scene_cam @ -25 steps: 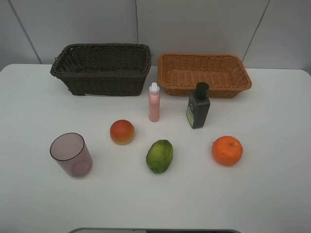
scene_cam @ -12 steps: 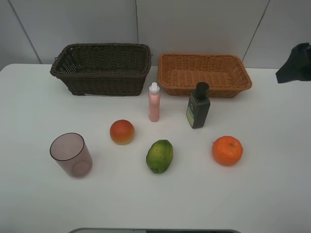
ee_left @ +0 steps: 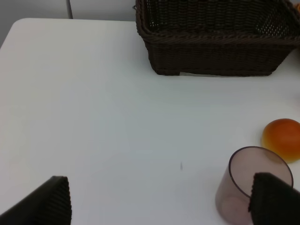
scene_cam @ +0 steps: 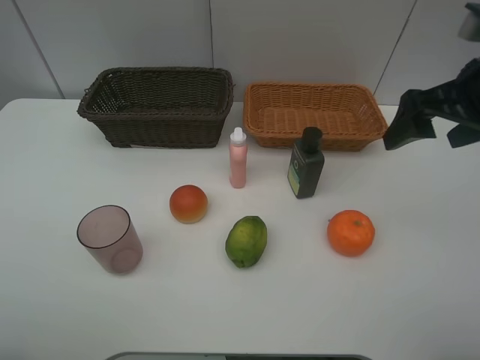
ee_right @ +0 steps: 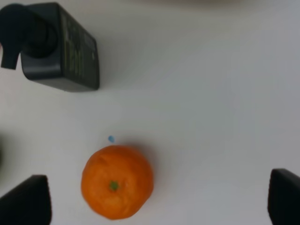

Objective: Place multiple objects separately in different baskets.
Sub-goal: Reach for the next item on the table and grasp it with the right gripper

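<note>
Six objects sit on the desk (scene_cam: pixel 420 285), none yet in a basket; I judge the task to be at its start.

Right hand (scene_cam: pixel 426 135): fingers wide apart, nothing between them, raised over the desk's right side near the end of the light orange-brown basket (scene_cam: pixel 315 87). Its wrist view looks down on the orange (ee_right: pixel 117 182), with the dark green bottle (ee_right: pixel 61 51) beyond.

Left hand (ee_left: pixel 161 201): fingers apart, empty, out of the high view. Its wrist view shows the purple-pink cup (ee_left: pixel 239 187) close by one finger and the dark brown basket (ee_left: pixel 215 56) farther off.

Layout: pink bottle (scene_cam: pixel 238 161) upright before the gap between the baskets. Dark green bottle upright just in front of the light basket. Red-orange fruit (scene_cam: pixel 188 204), green fruit (scene_cam: pixel 246 241) and orange nearer the front, all apart.

Risks, as I judge them:
- The orange is the likely first pick. A round fruit rolls if one finger meets it before the other.
- Both bottles are tall and narrow, and a low arm sweep toward the baskets could topple them.
- The cup looks light, so a side nudge may tip it.
- An item carried in low could catch a basket rim.

Containers: both baskets appear empty, though the dark one's near inner wall is hidden. The cup holds nothing visible.
</note>
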Controlling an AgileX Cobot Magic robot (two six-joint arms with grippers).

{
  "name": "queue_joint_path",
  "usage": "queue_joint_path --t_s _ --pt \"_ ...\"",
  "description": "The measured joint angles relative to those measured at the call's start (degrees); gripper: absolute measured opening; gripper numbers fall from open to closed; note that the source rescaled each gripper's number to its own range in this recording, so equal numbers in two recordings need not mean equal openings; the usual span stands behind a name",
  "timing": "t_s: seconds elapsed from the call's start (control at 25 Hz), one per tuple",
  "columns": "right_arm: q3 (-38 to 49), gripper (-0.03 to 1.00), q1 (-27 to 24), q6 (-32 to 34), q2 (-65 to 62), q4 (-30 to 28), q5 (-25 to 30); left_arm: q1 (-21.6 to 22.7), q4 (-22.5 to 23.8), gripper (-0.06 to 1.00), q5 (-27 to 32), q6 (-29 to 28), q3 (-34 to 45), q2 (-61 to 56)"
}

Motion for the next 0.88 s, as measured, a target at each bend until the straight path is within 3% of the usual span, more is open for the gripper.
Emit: queue_joint_path --t_s 0.28,0.48,0.88 --pt "0.0 0.95 8.13 15.58 7.85 -5.17 -0.21 0.0 0.0 0.98 0.0 0.0 0.0 0.0" --pt "0.24 0.95 11.46 19.11 12.55 -4.81 -1.36 0.0 0.0 0.98 0.0 0.0 0.0 0.0" --pt "5.36 0.95 12.18 22.47 18.2 -3.8 -10.18 0.0 0.0 0.98 0.0 0.0 0.0 0.0"
